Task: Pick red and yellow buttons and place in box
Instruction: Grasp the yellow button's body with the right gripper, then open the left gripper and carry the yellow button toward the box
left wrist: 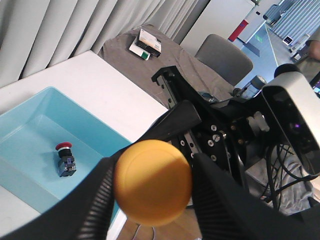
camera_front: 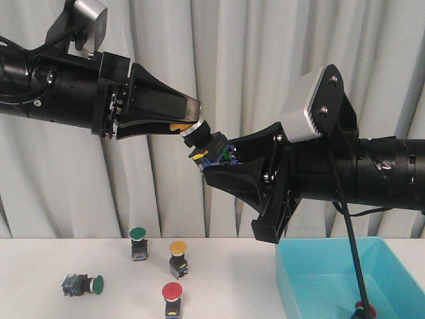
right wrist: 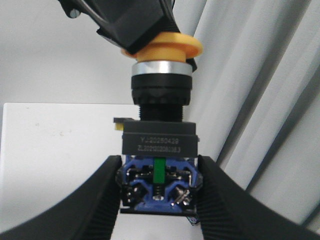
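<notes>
Yellow-capped button (camera_front: 198,136) held in mid-air above the desk (camera_front: 53,266), gripped at both ends: the left claw (camera_front: 189,119) is closed on its cap, the right claw (camera_front: 216,159) clamps its blue base. On the desk stand a second yellow button (camera_front: 178,258) and a red button (camera_front: 172,298) (beside two green-capped switches (camera_front: 138,242)). Another red button (left wrist: 65,159) lies inside the turquoise box (camera_front: 312,279).

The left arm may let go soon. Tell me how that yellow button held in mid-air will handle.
The yellow button looks rigid: hard cap, metal ring, blocky body. The right tool clamps only its base, so it may pivot. The domed cap in the left tool looks smooth, probably slippery.
</notes>
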{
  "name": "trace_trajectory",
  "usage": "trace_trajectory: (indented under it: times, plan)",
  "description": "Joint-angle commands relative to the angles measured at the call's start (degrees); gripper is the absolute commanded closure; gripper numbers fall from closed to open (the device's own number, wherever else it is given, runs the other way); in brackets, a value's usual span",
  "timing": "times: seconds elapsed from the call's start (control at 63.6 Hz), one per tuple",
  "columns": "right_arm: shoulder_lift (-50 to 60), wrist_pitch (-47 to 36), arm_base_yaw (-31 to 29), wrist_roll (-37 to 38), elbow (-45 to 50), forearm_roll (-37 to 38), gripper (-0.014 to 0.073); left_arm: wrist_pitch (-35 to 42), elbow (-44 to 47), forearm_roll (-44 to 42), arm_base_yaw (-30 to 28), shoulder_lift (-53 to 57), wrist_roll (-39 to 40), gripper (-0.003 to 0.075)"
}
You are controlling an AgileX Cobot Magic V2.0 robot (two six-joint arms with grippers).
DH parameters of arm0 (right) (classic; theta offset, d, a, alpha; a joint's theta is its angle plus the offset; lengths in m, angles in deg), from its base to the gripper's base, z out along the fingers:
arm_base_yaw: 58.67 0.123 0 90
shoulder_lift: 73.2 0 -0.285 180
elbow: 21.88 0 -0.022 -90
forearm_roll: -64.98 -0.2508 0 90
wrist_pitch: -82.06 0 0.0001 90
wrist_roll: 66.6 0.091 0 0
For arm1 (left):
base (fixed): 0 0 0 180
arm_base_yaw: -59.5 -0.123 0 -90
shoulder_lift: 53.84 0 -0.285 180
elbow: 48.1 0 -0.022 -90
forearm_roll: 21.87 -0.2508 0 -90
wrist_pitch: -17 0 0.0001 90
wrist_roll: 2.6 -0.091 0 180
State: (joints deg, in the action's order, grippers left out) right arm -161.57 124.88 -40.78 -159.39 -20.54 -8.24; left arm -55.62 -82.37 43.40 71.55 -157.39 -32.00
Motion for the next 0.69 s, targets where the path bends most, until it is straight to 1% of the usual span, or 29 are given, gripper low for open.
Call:
trace_trajectory:
  times: [0.0,0.094,0.189,0.236,0.33,0.551,0.677]
  plan:
    - [1.6,-0.4,0.1,0.0,-1.9,-3.2,0.0483,1.8,-1.6,2.8,0.2,2.5,0.0,0.0322]
    - [1.6,-0.7,0.1,0.2,-1.9,-3.2,0.0483,2.1,-1.6,2.8,0.2,2.5,0.0,0.0197]
    - [1.6,-0.8,0.1,0.4,-1.9,-3.2,0.0483,2.5,-1.6,2.8,0.2,2.5,0.0,0.0111]
    - [1.6,-1.0,0.1,0.4,-1.9,-3.2,0.0482,2.7,-1.6,2.9,0.2,2.5,0.0,0.0089]
    - [1.6,-1.7,0.1,0.6,-1.9,-3.2,0.048,3.4,-1.7,3.0,0.1,2.7,0.0,0.0085]
    - [1.6,-4.9,-0.1,2.1,-1.9,-2.5,0.048,7.4,-1.7,2.7,0.0,4.8,0.0,0.0108]
    - [1.9,-9.3,-0.1,5.5,-1.9,1.3,0.048,7.3,-1.7,0.1,0.0,6.0,0.0,0.0118]
